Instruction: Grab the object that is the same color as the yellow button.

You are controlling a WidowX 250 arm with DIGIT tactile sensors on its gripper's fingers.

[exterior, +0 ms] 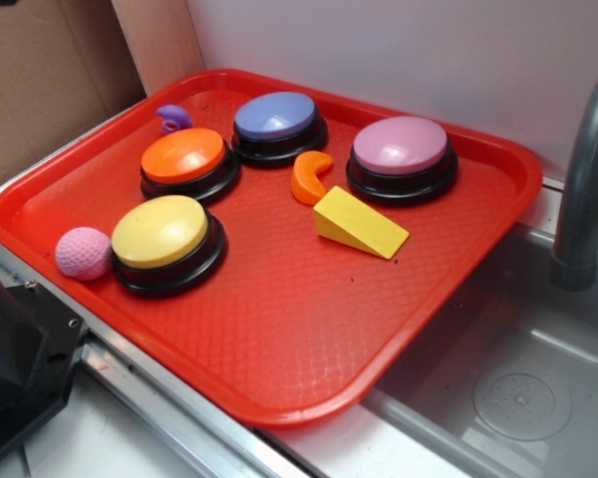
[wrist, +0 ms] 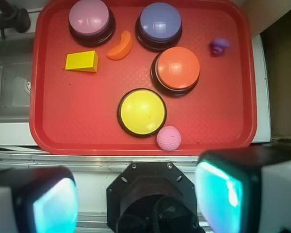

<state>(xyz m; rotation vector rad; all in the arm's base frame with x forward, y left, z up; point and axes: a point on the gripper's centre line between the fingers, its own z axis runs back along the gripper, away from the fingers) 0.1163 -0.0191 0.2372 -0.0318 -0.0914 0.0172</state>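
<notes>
You get bright, even light from above; soft highlights sit on the button domes, and short shadows hug the yellow wedge (exterior: 360, 223) on the red tray (exterior: 279, 339). In the wrist view, the gripper's fingers (wrist: 222, 191) glow cyan, badly blurred.

My tool (wrist: 136, 199), seen from the wrist: both fingers (wrist: 48, 201) spread wide apart, pointing down, gripping nothing.
</notes>
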